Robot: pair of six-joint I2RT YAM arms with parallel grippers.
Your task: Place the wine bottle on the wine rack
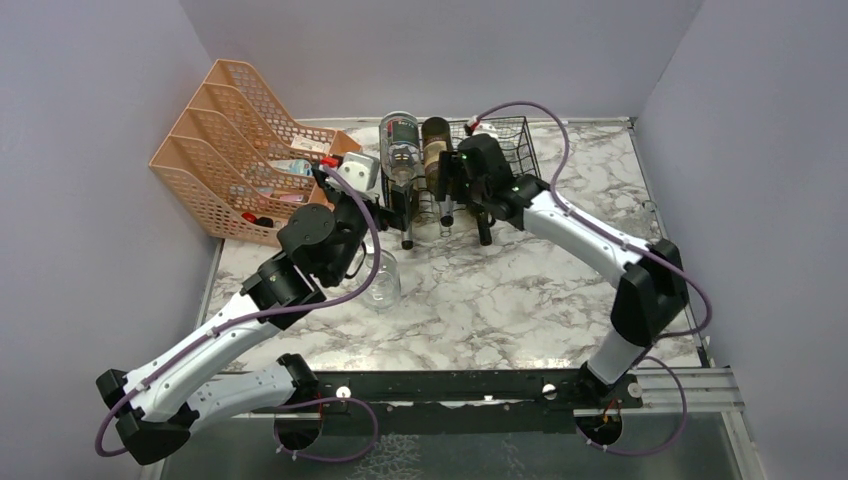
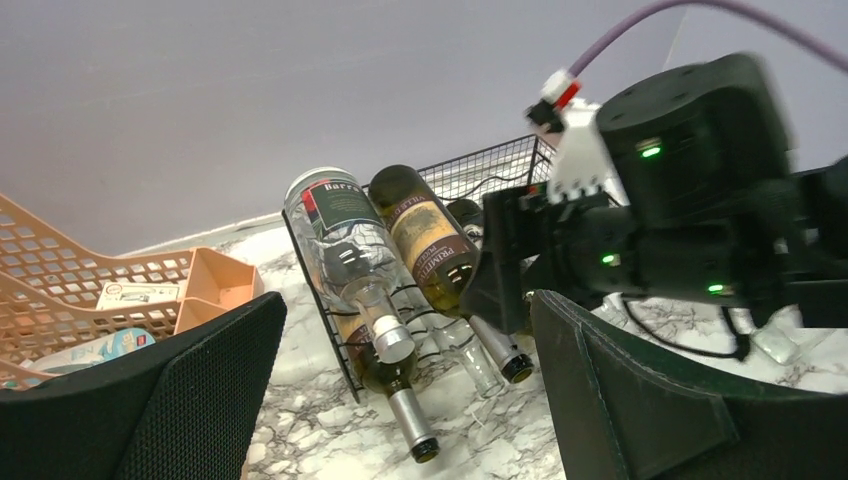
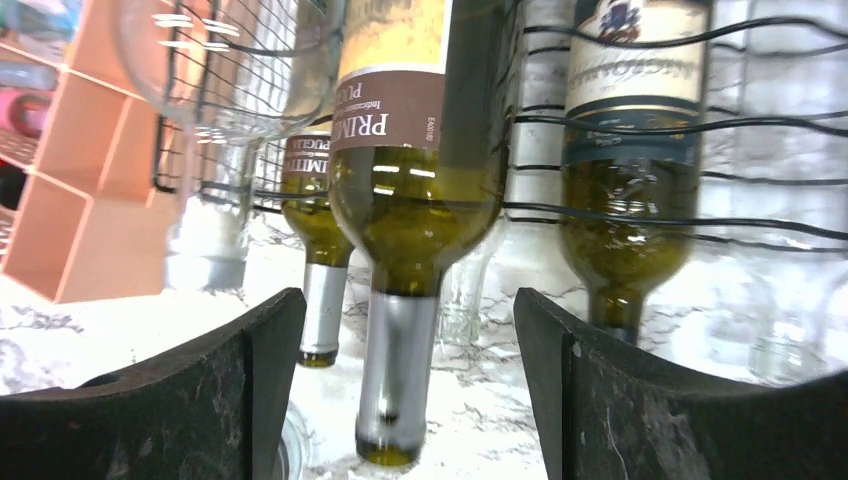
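Wire wine rack (image 1: 512,135) at 12 o'clock on the marbled desk (image 1: 520,300), seen from above; peach mesh file organizer (image 1: 215,150) at 10 o'clock.

Rack contents: several bottles lying on the wavy tiers. A clear bottle (image 1: 400,150) lies at the 9 o'clock end. Just beside it, on its 3 o'clock side, is the wine bottle (image 1: 436,150), green glass with a tan label and a brown band.

Organizer contents: small packets and boxes (image 1: 290,172) in its slots, too small to read.

The wine bottle lies on the upper tier with its long axis running 12 to 6 o'clock. Its base is toward the back wall, and its silver-capped neck points to 6 o'clock and overhangs the rack's front.

Right fingers (image 1: 462,195) are spread wide and hold nothing. Left fingers (image 1: 392,208) are likewise spread wide and empty, near the rack's front corner at its 9 o'clock end. A clear glass vessel (image 1: 382,285) stands on the desk at 6 o'clock of the left fingers.

The left wrist view alone shows the tiers stacked, with a second green bottle (image 2: 410,415) under the clear one and the right wrist's black housing in front of the rack.

The right wrist view gives what the others do not. One finger stands on each side of the wine bottle's neck, apart from it, and a further green bottle (image 3: 620,200) lies behind the wires at 3 o'clock.
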